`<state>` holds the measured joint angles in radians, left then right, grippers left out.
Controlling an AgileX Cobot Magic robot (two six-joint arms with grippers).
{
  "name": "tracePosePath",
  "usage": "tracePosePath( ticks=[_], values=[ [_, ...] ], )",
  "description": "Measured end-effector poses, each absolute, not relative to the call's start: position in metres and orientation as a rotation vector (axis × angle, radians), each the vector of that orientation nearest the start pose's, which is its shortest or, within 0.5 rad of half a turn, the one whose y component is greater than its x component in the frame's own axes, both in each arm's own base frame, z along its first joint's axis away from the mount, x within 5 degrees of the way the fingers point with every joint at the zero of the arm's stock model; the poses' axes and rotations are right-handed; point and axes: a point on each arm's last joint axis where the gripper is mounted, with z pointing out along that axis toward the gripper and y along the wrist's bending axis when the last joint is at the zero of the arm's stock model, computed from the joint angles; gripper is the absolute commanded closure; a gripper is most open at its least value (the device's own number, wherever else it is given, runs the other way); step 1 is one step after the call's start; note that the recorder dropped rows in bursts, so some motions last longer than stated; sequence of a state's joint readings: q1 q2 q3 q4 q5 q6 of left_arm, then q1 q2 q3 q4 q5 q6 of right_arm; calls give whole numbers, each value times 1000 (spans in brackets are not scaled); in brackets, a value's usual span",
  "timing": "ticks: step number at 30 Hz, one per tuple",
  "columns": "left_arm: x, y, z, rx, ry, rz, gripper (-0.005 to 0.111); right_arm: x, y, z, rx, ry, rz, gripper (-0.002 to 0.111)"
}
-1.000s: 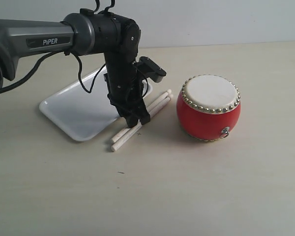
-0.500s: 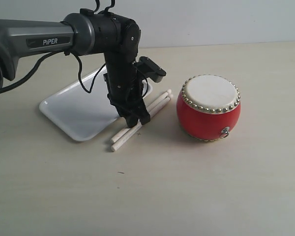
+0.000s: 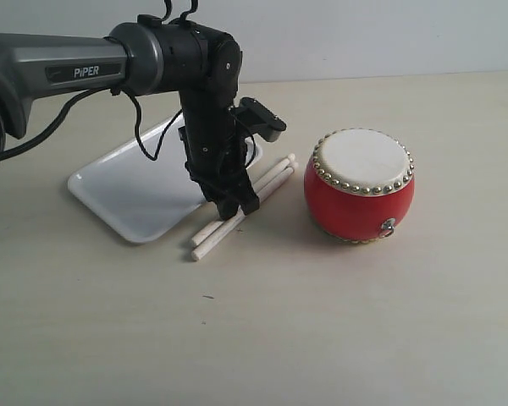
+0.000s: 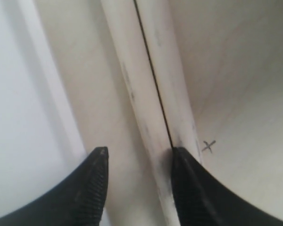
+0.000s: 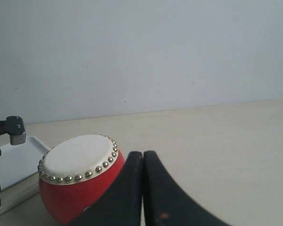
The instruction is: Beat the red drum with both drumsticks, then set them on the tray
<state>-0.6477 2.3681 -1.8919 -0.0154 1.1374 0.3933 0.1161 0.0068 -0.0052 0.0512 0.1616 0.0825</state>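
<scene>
Closing the left gripper from where it stands risks a bad pickup. The two drumsticks lie side by side and touching on the table, between the tray and the red drum. In the left wrist view the claw is a little less than half open. One fingertip sits close to the tray's rim, and the other appears to rest over the seam between the sticks rather than outside the far one. A squeeze from here would probably trap one stick and roll the other away, or press a stick down and skid it toward the drum. The tray-side finger could also catch the rim and shove the tray. Thin round sticks tend to pivot in a grip, which would spoil the beat.

The left arm reaches in from the left of the exterior view with its forearm about level. Its wrist is bent steeply down, so the claw points at the table near the middle of the sticks. The right gripper is outside the exterior view. Its own camera shows the fingers pressed together on nothing, held well above the table and looking across the table at the drum.
</scene>
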Motion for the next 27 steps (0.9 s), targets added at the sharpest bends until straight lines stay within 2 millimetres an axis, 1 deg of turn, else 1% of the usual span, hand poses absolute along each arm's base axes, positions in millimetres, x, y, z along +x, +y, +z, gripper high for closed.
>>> tracePosePath(
  ticks=[12, 16, 27],
  values=[
    [375, -286, 127, 1537, 2710, -33, 63, 56, 7, 200, 8, 1650, 197, 108],
    [373, -285, 123, 1546, 2738, -43, 63, 56, 7, 200, 8, 1650, 197, 108],
    [373, -286, 125, 1542, 2737, -53, 64, 56, 7, 200, 8, 1650, 197, 108]
  ],
)
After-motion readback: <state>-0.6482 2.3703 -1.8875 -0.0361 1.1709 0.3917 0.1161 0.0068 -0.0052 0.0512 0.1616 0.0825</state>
